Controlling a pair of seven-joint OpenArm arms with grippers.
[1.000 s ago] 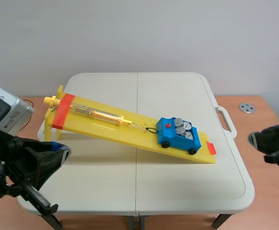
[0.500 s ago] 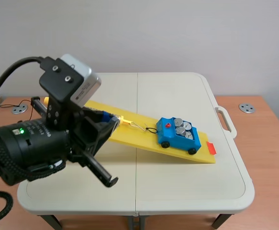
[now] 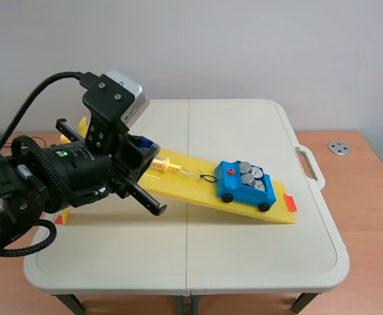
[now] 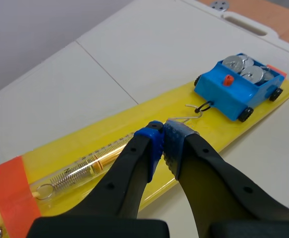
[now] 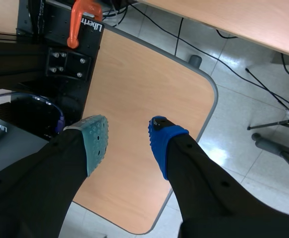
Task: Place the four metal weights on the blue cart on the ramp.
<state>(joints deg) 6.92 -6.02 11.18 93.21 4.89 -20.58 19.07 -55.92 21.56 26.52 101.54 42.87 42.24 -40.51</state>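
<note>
Scene view puts the blue cart (image 3: 245,186) low on the yellow ramp (image 3: 178,186), four round metal weights (image 3: 249,176) packed in its bed, just short of the orange tape (image 3: 290,203) at the ramp's lower edge. Bare white table (image 3: 257,256) lies open around that end. The left gripper (image 4: 163,134), pads pressed together on nothing, hangs over the spring scale (image 4: 85,166). The right gripper (image 5: 128,144) is spread above a wooden desk (image 5: 134,89).
</note>
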